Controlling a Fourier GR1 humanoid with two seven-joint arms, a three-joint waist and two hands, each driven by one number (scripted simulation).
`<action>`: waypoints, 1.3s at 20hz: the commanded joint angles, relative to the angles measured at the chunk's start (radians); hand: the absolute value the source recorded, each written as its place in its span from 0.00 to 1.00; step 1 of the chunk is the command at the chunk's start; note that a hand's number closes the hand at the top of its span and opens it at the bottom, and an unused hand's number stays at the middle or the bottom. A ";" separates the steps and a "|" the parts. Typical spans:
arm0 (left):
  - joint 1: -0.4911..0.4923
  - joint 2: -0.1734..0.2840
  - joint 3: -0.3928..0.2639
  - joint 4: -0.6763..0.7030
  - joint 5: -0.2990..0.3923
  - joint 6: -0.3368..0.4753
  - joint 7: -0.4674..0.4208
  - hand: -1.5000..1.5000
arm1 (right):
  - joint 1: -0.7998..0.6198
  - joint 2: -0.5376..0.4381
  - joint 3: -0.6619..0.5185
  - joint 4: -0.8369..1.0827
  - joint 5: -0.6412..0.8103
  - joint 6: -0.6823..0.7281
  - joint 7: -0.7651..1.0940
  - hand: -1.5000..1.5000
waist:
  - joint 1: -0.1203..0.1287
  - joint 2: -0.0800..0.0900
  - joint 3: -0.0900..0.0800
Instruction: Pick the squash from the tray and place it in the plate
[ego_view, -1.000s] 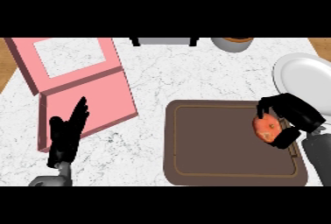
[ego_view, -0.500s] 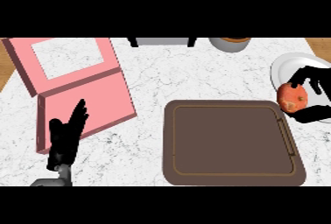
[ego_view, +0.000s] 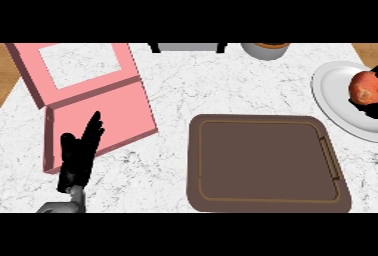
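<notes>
At the far right edge of the marble counter (ego_view: 221, 85), the orange-red squash (ego_view: 363, 87) shows at the white plate's right portion and is cut off by the view's border. A small dark shape just below the squash at that border is part of the right hand; the state of that hand, and whether it holds the squash, cannot be told. The brown tray (ego_view: 266, 162) sits near and to the left of the plate, apart from it, with a raised rim and a slim handle slot along its right side; nothing lies on it. The left hand (ego_view: 80, 152) shows at the near left, fingers straight and pointing toward the far side, holding nothing, resting over the near edge of a pink hinged box (ego_view: 96, 107) whose lid, with a rectangular window, lies tilted open to the far left. A grey cup (ego_view: 264, 50) and a dark-legged object (ego_view: 188, 47) stand at the far edge. No writing, label or brand mark is legible on any item.
</notes>
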 joint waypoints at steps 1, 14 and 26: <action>0.001 0.024 0.033 0.027 0.024 -0.039 -0.047 0.50 | -0.116 -0.077 -0.047 0.179 -0.011 0.000 -0.016 1.00 | 0.008 0.003 0.000; -0.057 -0.020 0.012 0.053 0.004 -0.023 -0.018 0.50 | -0.304 -0.170 0.010 0.758 0.154 -0.137 -0.162 1.00 | 0.038 0.018 0.003; -0.058 -0.040 -0.016 0.063 -0.025 -0.013 -0.044 0.50 | -0.295 -0.191 0.098 0.929 0.245 0.044 -0.274 0.00 | 0.052 0.028 0.006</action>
